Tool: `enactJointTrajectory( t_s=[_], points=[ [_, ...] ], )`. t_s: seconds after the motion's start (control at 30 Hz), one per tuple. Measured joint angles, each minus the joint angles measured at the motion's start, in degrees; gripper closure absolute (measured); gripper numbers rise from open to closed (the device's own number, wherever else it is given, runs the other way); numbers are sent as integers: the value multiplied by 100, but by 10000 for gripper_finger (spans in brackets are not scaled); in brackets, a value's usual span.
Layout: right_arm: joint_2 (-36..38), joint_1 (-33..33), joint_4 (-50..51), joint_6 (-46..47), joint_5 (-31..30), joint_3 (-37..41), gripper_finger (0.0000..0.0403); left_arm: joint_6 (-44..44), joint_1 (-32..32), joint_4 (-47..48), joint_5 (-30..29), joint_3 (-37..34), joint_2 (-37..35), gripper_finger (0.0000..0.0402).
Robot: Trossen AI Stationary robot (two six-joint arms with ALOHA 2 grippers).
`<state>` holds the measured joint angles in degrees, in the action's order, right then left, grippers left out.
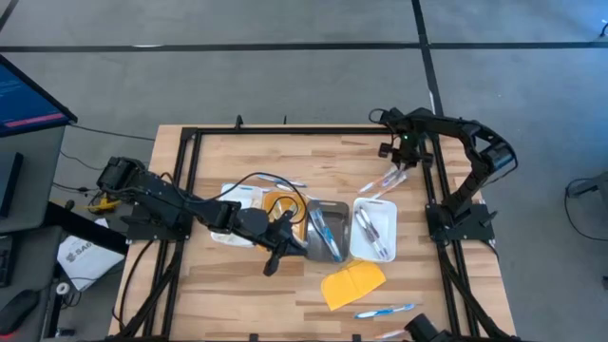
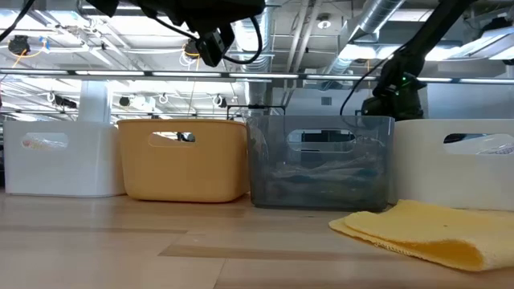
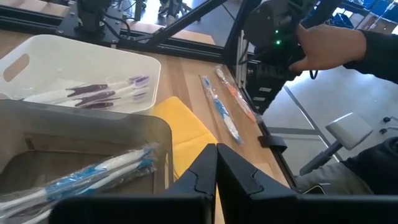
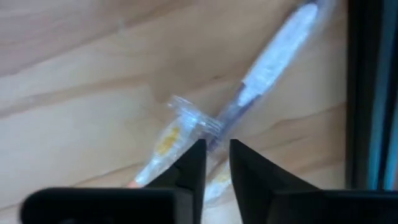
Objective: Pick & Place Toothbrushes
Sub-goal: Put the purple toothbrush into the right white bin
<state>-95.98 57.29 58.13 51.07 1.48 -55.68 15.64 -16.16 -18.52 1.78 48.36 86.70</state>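
My right gripper [image 1: 397, 171] [image 4: 216, 149] points down at the table's far right, its fingers a narrow gap apart over three wrapped toothbrushes lying crossed on the wood, one purple and white [image 4: 267, 62] and two orange [image 4: 163, 144]. My left gripper [image 1: 296, 247] [image 3: 216, 163] is shut and holds nothing. It hovers over the grey tray [image 1: 325, 249], in which blue toothbrushes [image 3: 93, 177] lie. Purple toothbrushes [image 3: 99, 94] lie in the white tray [image 1: 373, 249] beside it. More toothbrushes lie on the table near the front edge [image 1: 385, 311] and behind the trays [image 1: 277, 179]. My right gripper comes from above, pointing down, and its fingertips [image 4: 198, 152] stand on either side of the purple toothbrush's handle [image 4: 217, 127], where it crosses an orange one. Whether they touch the handle or its wrapper, I cannot tell. All three toothbrushes lie flat on the table.
An orange tray [image 1: 280, 204] and another white tray [image 1: 237, 201] stand left of the grey one. A yellow pad [image 1: 353, 283] lies in front of the trays. A person's hand [image 3: 329, 46] holds a dark device [image 3: 273, 37] at the table's near right corner. A black frame [image 1: 429, 190] rims the table.
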Motion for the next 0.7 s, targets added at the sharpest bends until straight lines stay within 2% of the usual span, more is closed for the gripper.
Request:
enactJointTrajectory(
  t_s=[0.3, 0.43, 0.57, 0.7],
  points=[
    [-719, 87, 7, -22, 13, -40, 222, -17, -25, 0, 0, -2, 0, 401],
    [-1055, 62, 63, -175, 65, -109, 186, -26, -28, 4, 2, -2, 0, 401],
    [-1134, 64, 234, -263, 22, -239, 179, -33, -26, 2, -2, -2, 0, 401],
    [-869, 42, 229, -354, -135, -318, 215, -35, -27, 2, -2, -2, 0, 401]
  ],
)
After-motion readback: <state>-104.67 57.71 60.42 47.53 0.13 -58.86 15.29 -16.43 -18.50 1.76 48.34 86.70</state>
